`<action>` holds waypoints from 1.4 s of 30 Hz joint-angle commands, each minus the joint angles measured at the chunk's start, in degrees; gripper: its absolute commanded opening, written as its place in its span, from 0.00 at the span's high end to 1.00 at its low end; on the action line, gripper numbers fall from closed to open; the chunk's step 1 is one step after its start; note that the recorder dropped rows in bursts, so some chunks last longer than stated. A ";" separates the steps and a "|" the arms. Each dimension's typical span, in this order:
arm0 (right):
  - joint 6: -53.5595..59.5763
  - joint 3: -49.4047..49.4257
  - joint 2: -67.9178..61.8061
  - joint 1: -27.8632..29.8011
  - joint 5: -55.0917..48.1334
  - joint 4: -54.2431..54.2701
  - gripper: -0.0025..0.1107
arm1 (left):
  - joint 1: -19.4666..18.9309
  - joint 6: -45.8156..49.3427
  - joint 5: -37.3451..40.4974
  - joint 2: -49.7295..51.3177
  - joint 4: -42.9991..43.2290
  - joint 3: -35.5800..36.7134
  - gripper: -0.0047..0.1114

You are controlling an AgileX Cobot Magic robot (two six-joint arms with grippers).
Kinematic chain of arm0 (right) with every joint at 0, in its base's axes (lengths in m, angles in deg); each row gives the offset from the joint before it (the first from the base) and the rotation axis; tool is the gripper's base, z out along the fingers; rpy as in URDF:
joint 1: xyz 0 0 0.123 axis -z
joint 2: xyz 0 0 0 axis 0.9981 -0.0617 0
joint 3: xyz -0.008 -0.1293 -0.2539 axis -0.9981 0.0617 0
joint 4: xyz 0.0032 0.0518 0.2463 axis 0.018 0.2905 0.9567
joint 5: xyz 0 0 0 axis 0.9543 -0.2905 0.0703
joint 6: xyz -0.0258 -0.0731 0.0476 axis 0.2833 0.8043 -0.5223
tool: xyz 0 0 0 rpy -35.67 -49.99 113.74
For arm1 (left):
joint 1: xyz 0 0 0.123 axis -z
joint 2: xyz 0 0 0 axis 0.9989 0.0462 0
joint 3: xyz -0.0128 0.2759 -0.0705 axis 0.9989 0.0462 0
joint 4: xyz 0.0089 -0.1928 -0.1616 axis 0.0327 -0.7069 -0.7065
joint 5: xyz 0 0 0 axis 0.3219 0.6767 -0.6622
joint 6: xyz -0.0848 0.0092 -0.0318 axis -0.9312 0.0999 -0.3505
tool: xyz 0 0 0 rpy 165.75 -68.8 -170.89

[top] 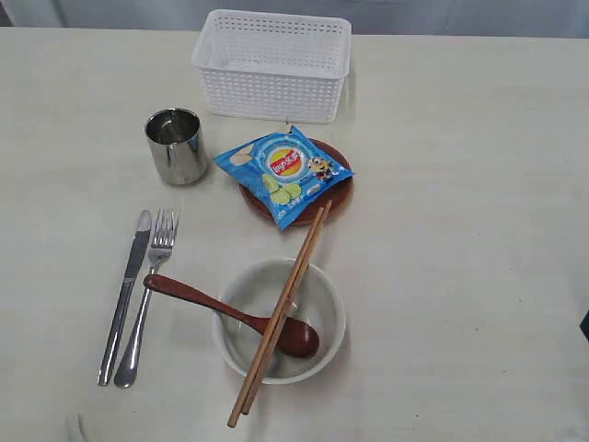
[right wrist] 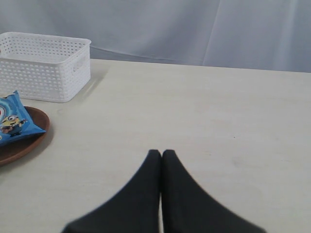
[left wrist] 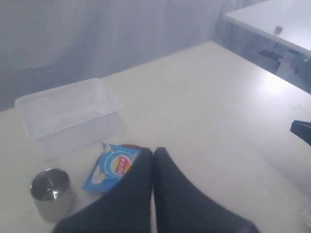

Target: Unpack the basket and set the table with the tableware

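Note:
The white basket [top: 272, 64] stands empty at the back of the table [top: 460, 230]. A steel cup [top: 176, 145] is to its front left. The brown plate [top: 339, 195] lies under a blue chip bag [top: 282, 171]. Knife [top: 125, 295] and fork [top: 147, 299] lie side by side at the left. The pale bowl [top: 324, 304] holds the dark wooden spoon [top: 230, 313], and two chopsticks [top: 285, 304] rest across it. Neither gripper shows in the exterior view. My left gripper [left wrist: 153, 151] is shut and empty above the table. My right gripper [right wrist: 161, 153] is shut and empty too.
A dark part [top: 584, 324] shows at the exterior view's right edge. In the left wrist view a second white table [left wrist: 277, 24] stands beyond this table's far edge, and grey curtains hang behind.

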 commanded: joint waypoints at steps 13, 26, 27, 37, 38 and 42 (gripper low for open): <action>0.15 0.18 0.23 0.12 0.14 0.00 0.98 | 0.26 1.21 25.85 -23.68 0.30 9.85 0.96; 0.15 0.18 0.23 0.12 0.14 0.00 0.98 | -16.39 1.31 25.85 -26.79 0.30 9.85 0.96; 0.15 0.18 0.23 0.12 0.14 0.00 0.98 | -19.04 1.31 25.85 -27.27 0.30 9.85 0.96; 0.15 0.18 0.23 0.12 0.14 0.00 0.98 | -40.82 1.31 25.85 -36.64 0.55 9.85 0.96; 0.15 0.18 0.23 0.12 0.14 0.00 0.98 | -42.30 1.31 25.85 -38.48 0.55 9.85 0.96; 0.15 0.18 0.23 0.12 0.14 0.00 0.98 | -44.05 1.31 25.85 -40.77 0.55 9.85 0.96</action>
